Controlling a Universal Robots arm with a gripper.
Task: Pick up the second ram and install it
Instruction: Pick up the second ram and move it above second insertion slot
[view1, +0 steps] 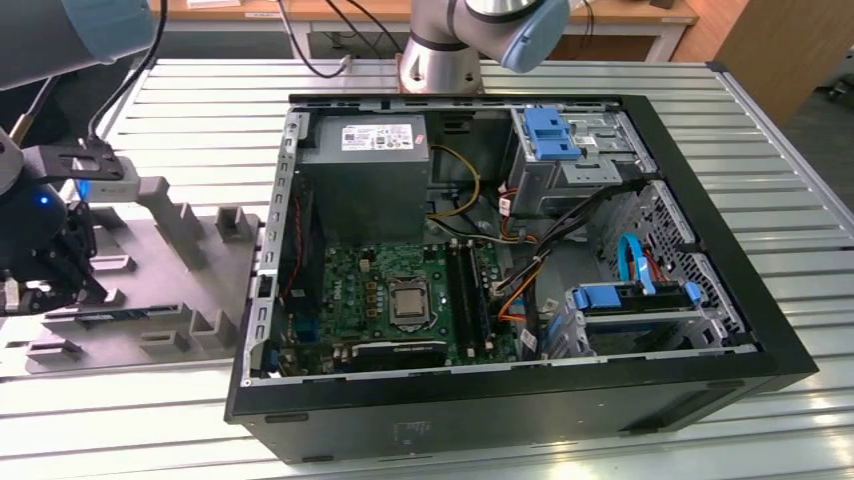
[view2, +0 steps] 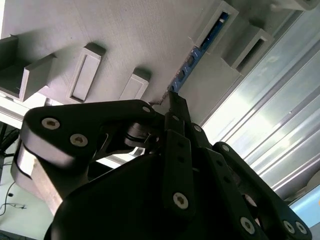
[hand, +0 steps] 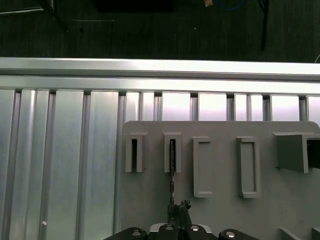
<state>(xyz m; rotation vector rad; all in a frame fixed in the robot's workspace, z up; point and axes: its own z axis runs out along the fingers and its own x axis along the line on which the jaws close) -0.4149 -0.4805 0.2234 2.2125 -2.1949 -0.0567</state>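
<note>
Second ram (view2: 195, 52) stands on edge in a slot of the grey fixture block (hand: 220, 210). Its near end sits between the jaws of the gripper (view2: 175, 100), which look closed on it, so the grasp seems made but the lift is not. Farther off on the slatted tabletop (view1: 747, 120), the open computer case (view1: 534, 400) holds the black memory slots (view1: 461, 290), with the case wall and loose cables in the way; installing is all left.

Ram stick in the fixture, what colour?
Blue ram stick, clearest in the second wrist view.
</note>
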